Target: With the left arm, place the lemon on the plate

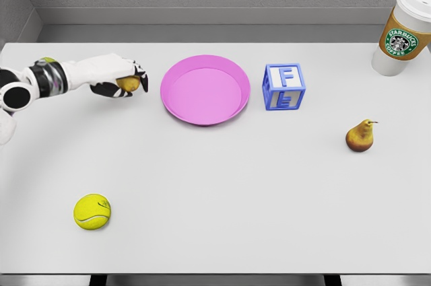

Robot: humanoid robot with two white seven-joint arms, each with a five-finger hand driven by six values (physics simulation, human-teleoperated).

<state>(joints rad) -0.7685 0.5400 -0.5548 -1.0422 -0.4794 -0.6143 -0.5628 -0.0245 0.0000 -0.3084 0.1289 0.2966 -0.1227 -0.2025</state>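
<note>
The left hand (120, 77) reaches in from the left edge with its fingers (138, 74) curled around the lemon (128, 84), whose yellow skin shows between the fingertips and the palm. The pink plate (236, 77) lies just beyond the fingertips to the right, not touching them, and the lemon is held beside its rim rather than over it. Past the plate from the fingers stands a blue letter block (283, 87); a tennis ball (91, 211) lies well apart, nearer the robot.

cup (402, 27): "STARBUCKS COFFEE" (round green logo) | block (284, 87): "F"
</note>
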